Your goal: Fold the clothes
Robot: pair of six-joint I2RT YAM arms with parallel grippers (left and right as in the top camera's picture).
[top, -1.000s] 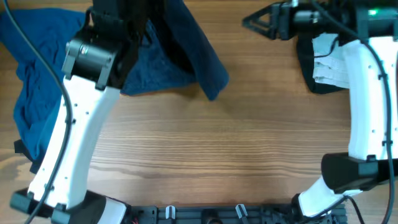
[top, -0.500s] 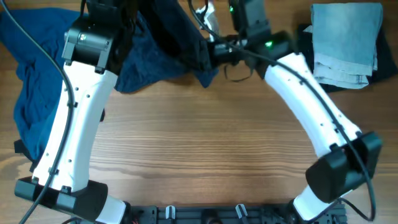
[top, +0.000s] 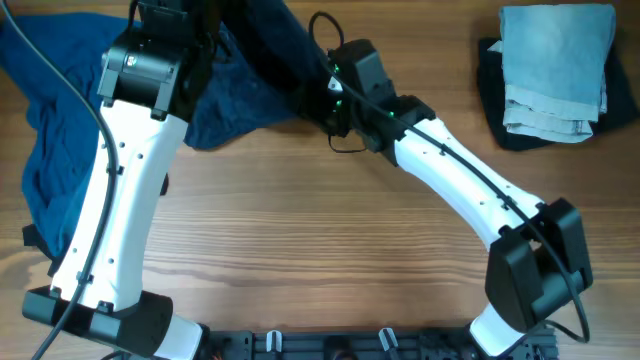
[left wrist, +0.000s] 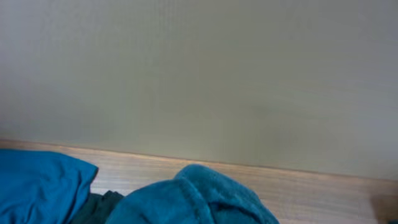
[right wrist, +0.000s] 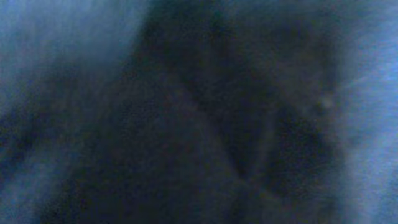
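Observation:
A dark navy garment (top: pixel 290 60) with a teal-blue textured side (top: pixel 235 110) hangs raised at the back left of the overhead view, its top by my left arm (top: pixel 150 80). The left fingers are hidden. The left wrist view shows the teal cloth (left wrist: pixel 205 199) bunched where the jaws sit. My right gripper (top: pixel 322 100) is pressed against the garment's lower right edge. Its wrist view is filled with blurred dark cloth (right wrist: pixel 186 124), so no fingers show. A bright blue garment (top: pixel 55 150) lies at the left. Folded pale denim (top: pixel 555 65) lies on a black piece (top: pixel 500 125) at the back right.
The wooden table (top: pixel 320 240) shows bare wood across the middle and front. A pale wall (left wrist: pixel 199 74) stands behind the table's back edge. The arm bases stand at the front edge, left (top: pixel 100 320) and right (top: pixel 530 290).
My right arm has swung from the folded pile at the back right across to the hanging dark garment and now touches its edge. The left arm and garment have barely moved.

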